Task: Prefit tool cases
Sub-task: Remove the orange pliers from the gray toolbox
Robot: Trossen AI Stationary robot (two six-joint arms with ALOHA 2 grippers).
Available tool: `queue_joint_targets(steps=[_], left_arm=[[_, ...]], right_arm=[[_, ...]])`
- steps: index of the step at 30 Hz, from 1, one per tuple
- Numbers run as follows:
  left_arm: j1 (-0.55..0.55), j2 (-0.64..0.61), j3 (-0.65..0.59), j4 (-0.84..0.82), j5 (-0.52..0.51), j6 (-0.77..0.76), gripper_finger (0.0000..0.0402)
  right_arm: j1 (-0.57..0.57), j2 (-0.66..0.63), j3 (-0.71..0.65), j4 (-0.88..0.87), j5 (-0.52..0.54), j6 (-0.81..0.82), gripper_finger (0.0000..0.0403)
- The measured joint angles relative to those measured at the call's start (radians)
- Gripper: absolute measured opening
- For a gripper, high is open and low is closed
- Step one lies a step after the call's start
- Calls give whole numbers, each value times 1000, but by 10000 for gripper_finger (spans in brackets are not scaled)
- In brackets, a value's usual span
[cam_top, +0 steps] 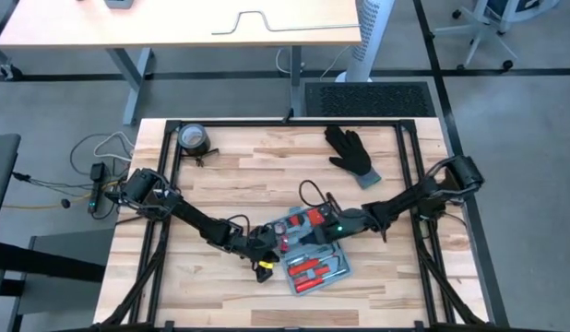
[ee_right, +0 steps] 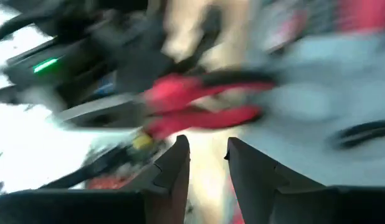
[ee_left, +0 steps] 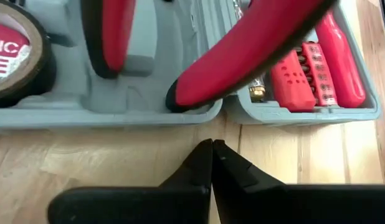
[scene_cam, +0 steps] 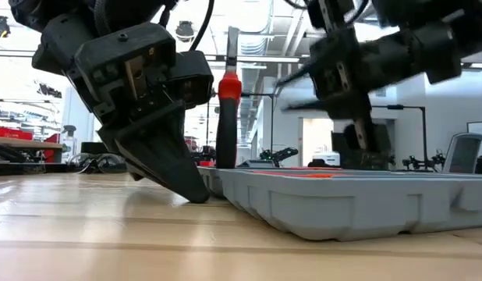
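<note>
Case [cam_top: 308, 251] lies open low in the middle of the bench [cam_top: 239, 175]. Left gripper [ee_left: 212, 163] is closed beside it; right gripper [ee_right: 208, 163] is open above it.

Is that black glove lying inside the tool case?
No, the glove lies on the bare table, well apart from the case.

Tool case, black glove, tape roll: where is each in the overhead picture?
tool case [cam_top: 328, 274]: high view, its lower tray edge.
black glove [cam_top: 350, 152]: high view, its palm.
tape roll [cam_top: 194, 138]: high view, its top face.
</note>
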Motion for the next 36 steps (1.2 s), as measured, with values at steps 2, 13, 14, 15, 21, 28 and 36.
queue_joint_targets(steps=[2, 13, 14, 15, 21, 28, 36], left_arm=[[3, 0, -1, 6, 7, 5, 0], [9, 0, -3, 22, 17, 7, 0], [9, 0, -3, 22, 17, 5, 0], [9, 0, -3, 23, 18, 5, 0], [14, 0, -3, 26, 26, -8, 0], [46, -17, 18, 24, 22, 24, 0], [79, -56, 27, 17, 29, 51, 0]], right_arm=[[-7, -4, 19, -16, 2, 0, 118], [-28, -4, 13, -150, 33, 15, 118], [-32, -4, 13, -151, 33, 12, 118], [-36, -4, 12, -152, 32, 7, 118], [-68, -3, 39, -168, 0, -30, 118], [-93, -4, 98, -251, -12, -90, 118], [-92, -4, 101, -254, -53, -104, 118]])
